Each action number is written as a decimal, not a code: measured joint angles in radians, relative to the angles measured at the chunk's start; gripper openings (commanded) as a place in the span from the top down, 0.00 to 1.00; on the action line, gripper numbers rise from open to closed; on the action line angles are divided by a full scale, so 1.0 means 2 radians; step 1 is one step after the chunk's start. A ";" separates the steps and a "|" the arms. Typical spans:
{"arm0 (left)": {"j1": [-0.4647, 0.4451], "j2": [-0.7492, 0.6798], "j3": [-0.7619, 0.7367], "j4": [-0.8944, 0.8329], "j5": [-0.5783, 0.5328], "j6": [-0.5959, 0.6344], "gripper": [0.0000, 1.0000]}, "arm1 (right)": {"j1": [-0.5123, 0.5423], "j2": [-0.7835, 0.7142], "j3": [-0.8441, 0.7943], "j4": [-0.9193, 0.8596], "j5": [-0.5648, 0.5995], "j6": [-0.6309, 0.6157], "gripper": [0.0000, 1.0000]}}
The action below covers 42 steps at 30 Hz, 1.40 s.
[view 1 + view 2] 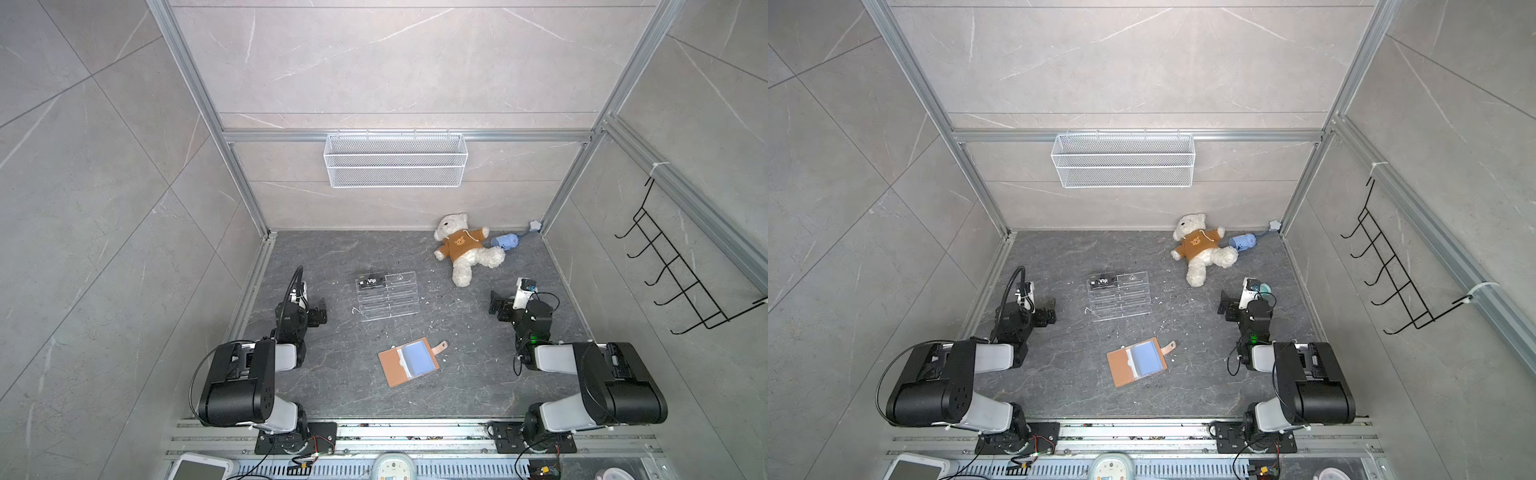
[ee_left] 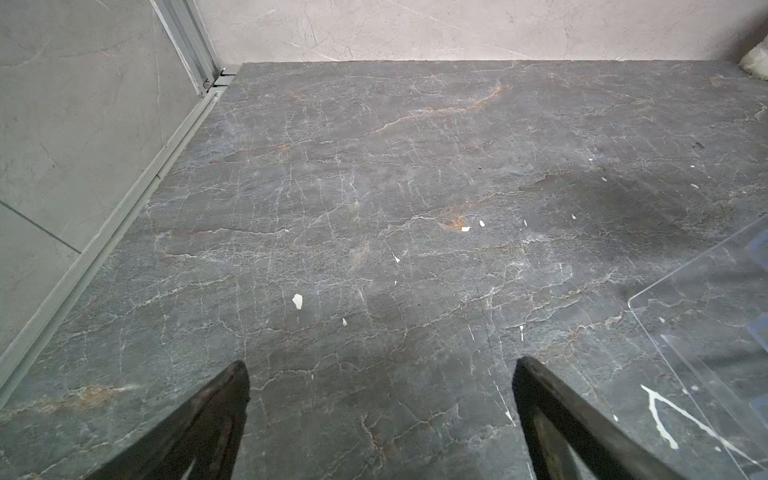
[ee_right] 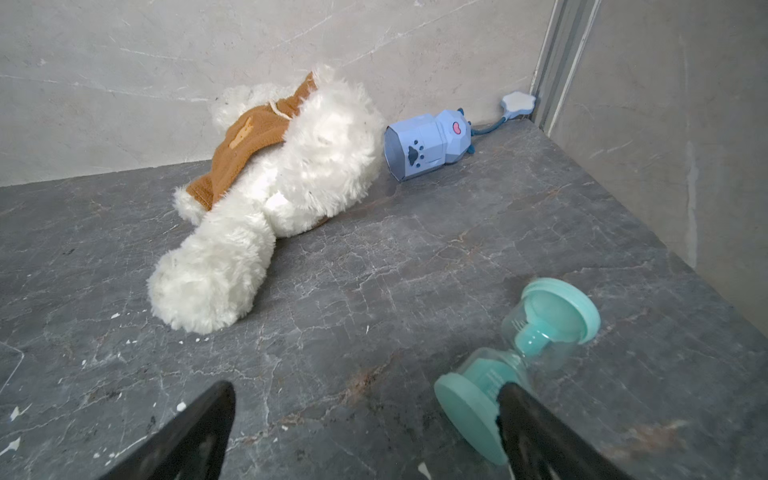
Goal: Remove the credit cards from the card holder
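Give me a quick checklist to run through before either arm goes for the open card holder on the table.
1. Left gripper open and empty: ok.
2. Right gripper open and empty: ok.
3. Card holder lying open, blue sleeves face up: ok.
4. Cards inside the sleeves: cannot tell; no dark card shows there in either top view.
5. One credit card already out, lying on the clear rack: ok.
6. Room around the right gripper: not ok; a teal hourglass lies on its side close by one finger.
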 measured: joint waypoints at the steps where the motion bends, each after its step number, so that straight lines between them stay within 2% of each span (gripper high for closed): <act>1: 0.000 0.000 0.000 0.000 0.000 0.000 0.00 | 0.000 0.002 0.000 0.001 0.000 0.000 0.00; 42: 0.007 0.005 0.010 -0.016 -0.011 -0.017 0.00 | 0.008 0.004 0.002 0.007 0.017 0.000 0.00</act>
